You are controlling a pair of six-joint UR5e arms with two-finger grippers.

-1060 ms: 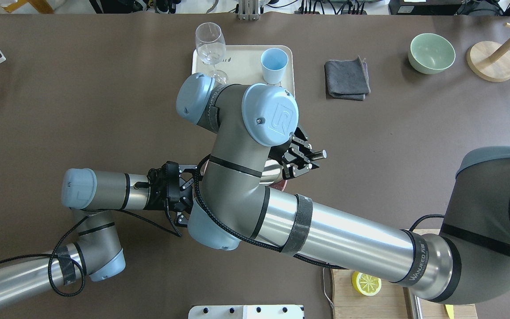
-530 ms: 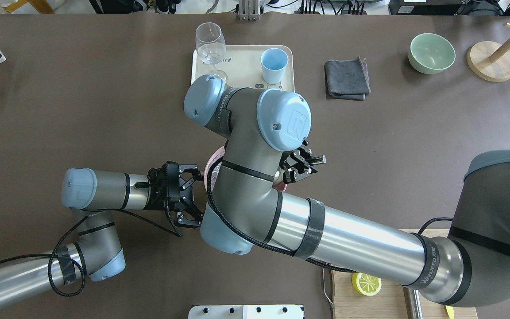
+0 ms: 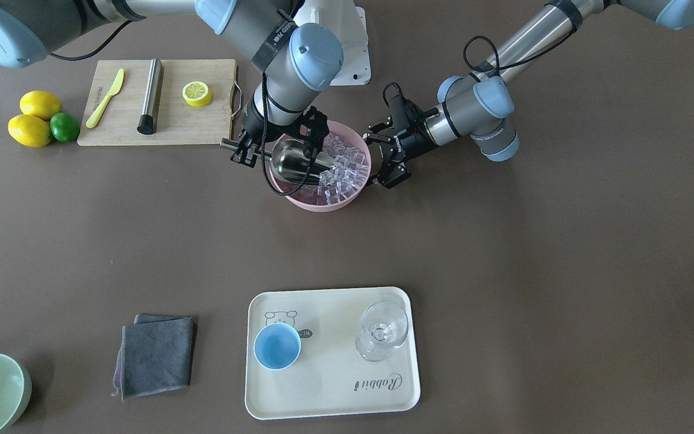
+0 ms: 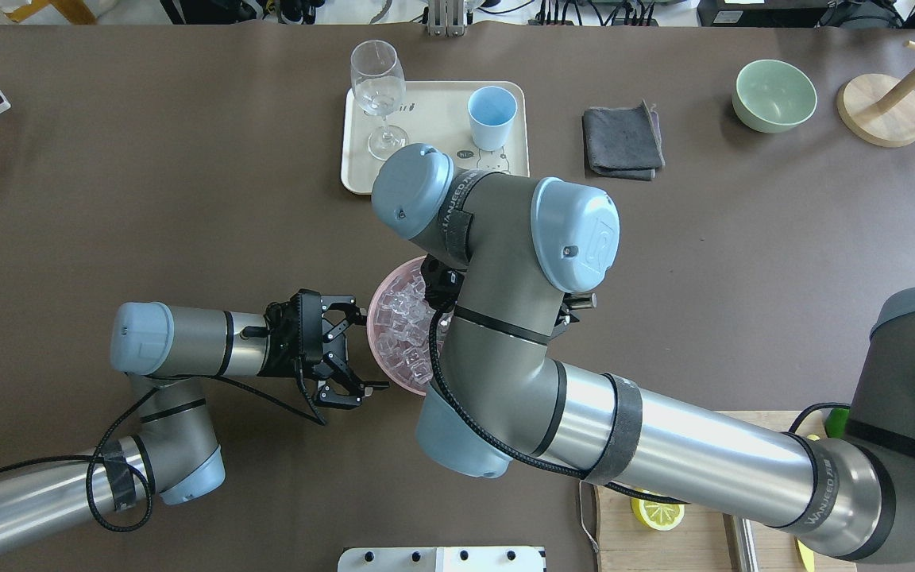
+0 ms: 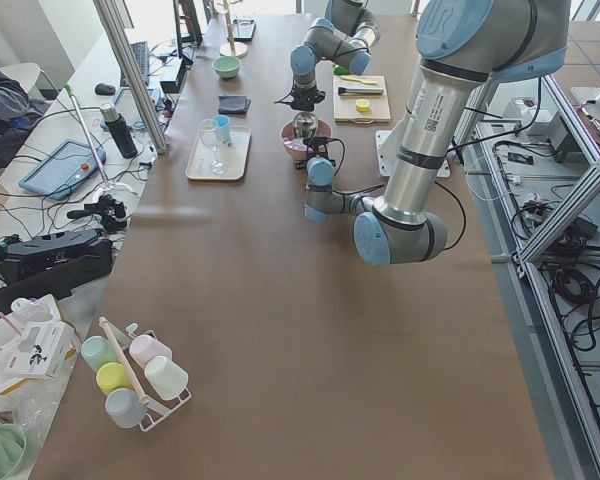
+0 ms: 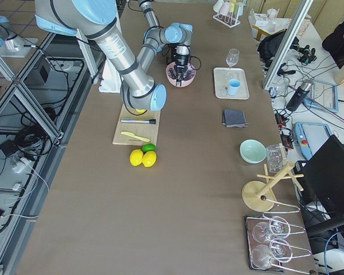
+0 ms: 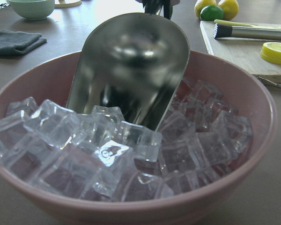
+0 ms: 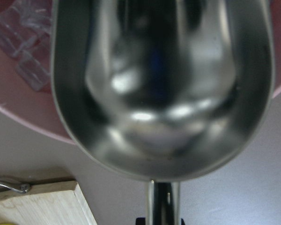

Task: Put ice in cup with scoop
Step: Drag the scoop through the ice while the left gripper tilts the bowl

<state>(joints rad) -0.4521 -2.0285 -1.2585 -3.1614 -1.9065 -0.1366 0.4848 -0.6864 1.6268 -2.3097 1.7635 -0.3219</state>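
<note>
Leaning over the pink bowl (image 3: 323, 205), the right end effector (image 3: 243, 150) is clamped on the handle of the scoop (image 3: 296, 163). The scoop tilts tip-down, its lip pushed in among the ice (image 3: 342, 176) that fills the bowl, its trough bare. The left end effector (image 3: 385, 159) sits just beside the bowl's rim, jaws apart, gripping nothing. Well apart on the tabletop (image 3: 503, 271), a cream tray (image 3: 335, 392) carries the empty light-blue cup (image 3: 276, 346) and a wine glass (image 3: 381, 330).

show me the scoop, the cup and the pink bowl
scoop (image 3: 294, 164), front-facing view, on its steel trough
cup (image 3: 277, 348), front-facing view, on its blue inside bottom
pink bowl (image 3: 323, 207), front-facing view, on its near rim
</note>
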